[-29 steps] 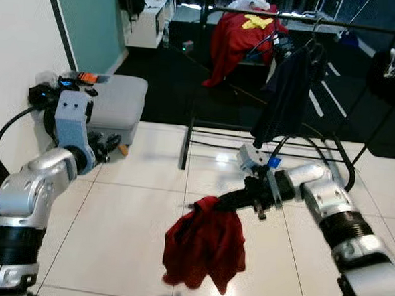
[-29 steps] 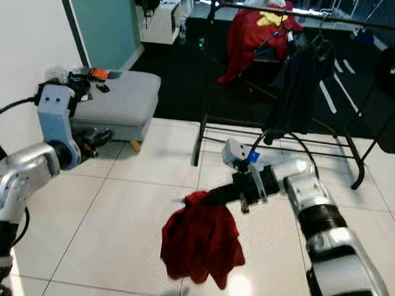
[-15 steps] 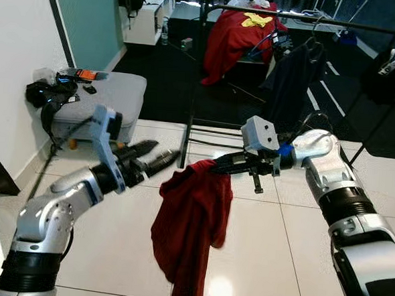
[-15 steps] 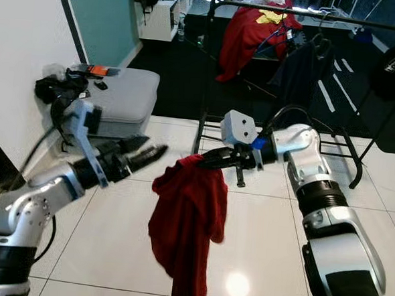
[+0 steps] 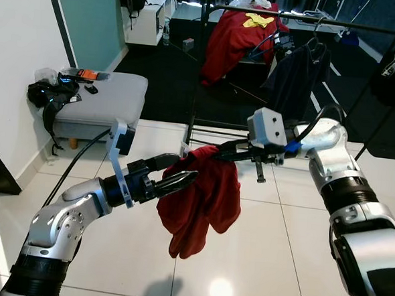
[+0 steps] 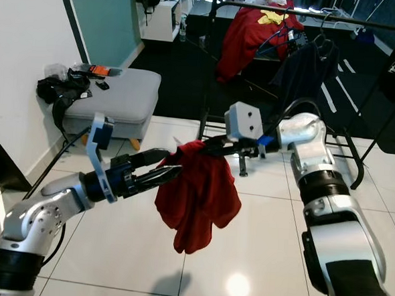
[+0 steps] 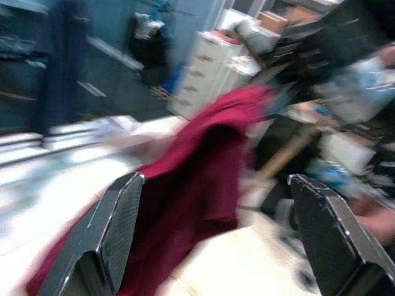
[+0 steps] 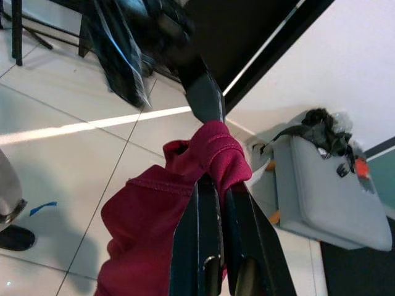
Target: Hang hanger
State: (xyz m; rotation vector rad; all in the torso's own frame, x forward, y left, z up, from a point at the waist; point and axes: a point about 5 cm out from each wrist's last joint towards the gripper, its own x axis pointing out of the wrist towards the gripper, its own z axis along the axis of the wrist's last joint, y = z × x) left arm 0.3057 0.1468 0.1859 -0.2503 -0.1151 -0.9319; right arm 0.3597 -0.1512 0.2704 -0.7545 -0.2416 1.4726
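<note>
right gripper (image 5: 214, 151) pinches the red garment (image 5: 204, 195) aloft; left gripper (image 5: 175, 180), jaws spread, reaches its side.

You see the red garment (image 5: 204, 199) dangling in loose folds above the white tiled floor, bunched at its top edge, no hanger shape discernible.

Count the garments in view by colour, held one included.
Red: 2 — the red garment pinched in the right gripper, and the red garment with yellow print draped at the rack.
Dark: 2 — the dark garment hanging from the rack, and the black one with white print at the rack's right end.
Total: 4.
The left gripper is open beside the held garment.
</note>
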